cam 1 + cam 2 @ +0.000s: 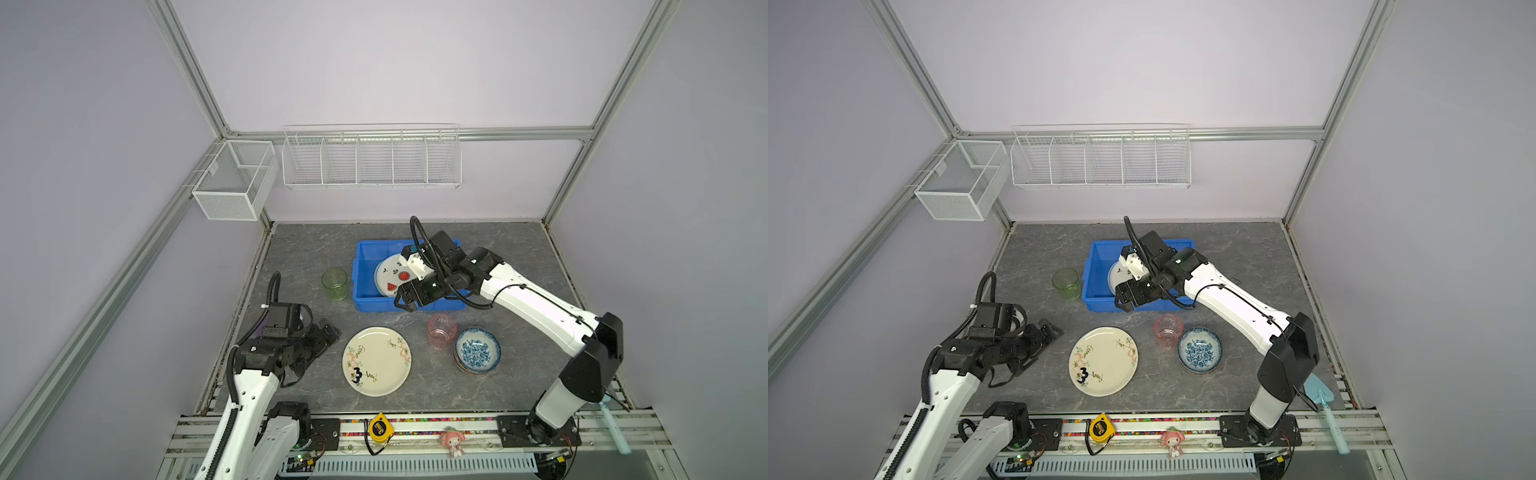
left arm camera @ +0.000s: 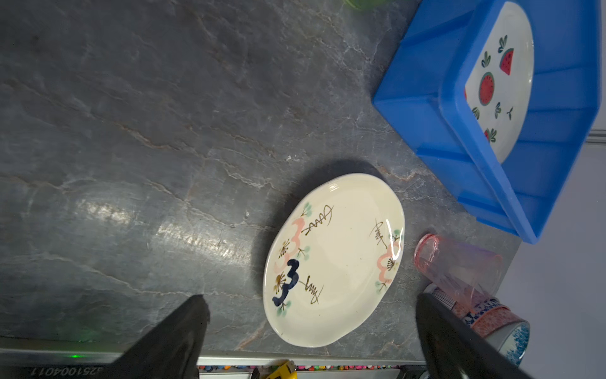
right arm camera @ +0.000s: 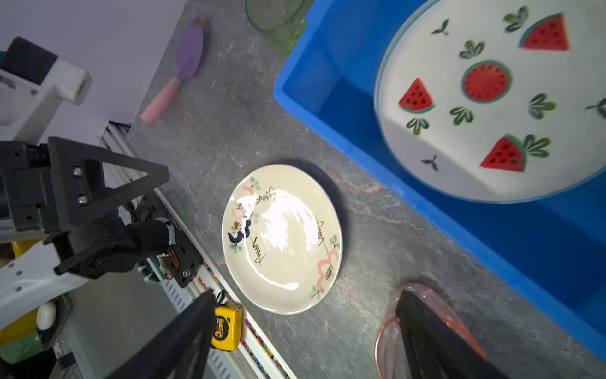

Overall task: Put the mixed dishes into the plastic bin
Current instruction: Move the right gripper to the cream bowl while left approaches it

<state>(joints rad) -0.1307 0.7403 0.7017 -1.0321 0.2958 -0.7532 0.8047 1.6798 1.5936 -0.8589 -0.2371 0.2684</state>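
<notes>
The blue plastic bin stands at the back middle of the table, with a watermelon-print plate lying tilted inside it. My right gripper hangs open and empty over the bin's front wall. A cream plate marked "3" lies flat in front. My left gripper is open just left of it, holding nothing. A pink cup and stacked patterned bowls sit right of the plate. A green cup stands left of the bin.
A purple spatula lies near the left wall. A light-blue spatula rests at the front right edge. A yellow tape measure and a small doll sit on the front rail. White wire baskets hang on the back wall.
</notes>
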